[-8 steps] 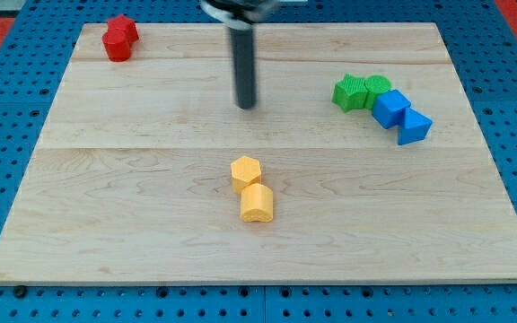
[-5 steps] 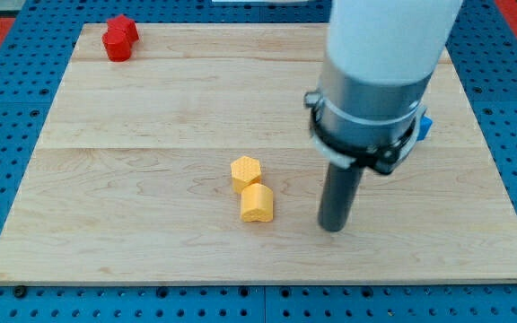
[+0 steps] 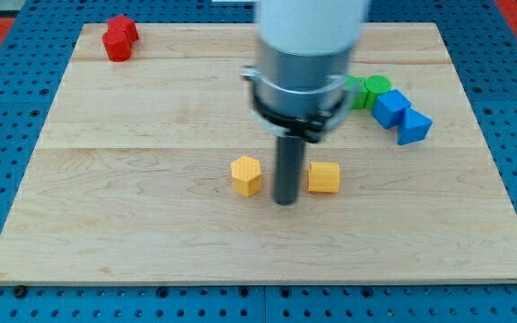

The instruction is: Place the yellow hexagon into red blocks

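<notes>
The yellow hexagon (image 3: pixel 247 175) lies near the middle of the wooden board (image 3: pixel 133 224). My tip (image 3: pixel 285 202) is down on the board just to its right, between it and a second yellow block (image 3: pixel 324 178). The two yellow blocks are apart, one on each side of the rod. Two red blocks (image 3: pixel 119 38) sit together at the view's top left corner of the board, far from the tip.
Green blocks (image 3: pixel 370 90) and two blue blocks (image 3: pixel 400 116) lie clustered at the view's right, partly hidden behind the arm's body. The board is ringed by a blue pegboard surface.
The tip swept from the view's top to the lower right, then left in between the yellow blocks. The second yellow block now lies right of the tip, split from the hexagon.
</notes>
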You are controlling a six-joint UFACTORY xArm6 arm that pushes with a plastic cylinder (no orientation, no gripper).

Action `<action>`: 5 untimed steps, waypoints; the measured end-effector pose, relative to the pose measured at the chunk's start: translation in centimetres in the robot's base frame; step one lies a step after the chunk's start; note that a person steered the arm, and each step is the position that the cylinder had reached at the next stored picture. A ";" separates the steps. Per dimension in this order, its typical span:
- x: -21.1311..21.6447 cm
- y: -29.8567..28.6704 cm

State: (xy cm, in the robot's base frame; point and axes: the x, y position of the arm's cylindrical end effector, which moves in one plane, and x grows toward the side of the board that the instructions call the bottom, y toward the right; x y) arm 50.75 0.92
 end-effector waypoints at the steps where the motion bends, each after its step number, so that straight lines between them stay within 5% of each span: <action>1: -5.1 -6.8; 2: -3.1 -10.2; 3: 0.2 -4.7; 4: 0.7 -10.6; 5: -3.7 -14.0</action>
State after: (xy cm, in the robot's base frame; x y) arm 47.01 -13.06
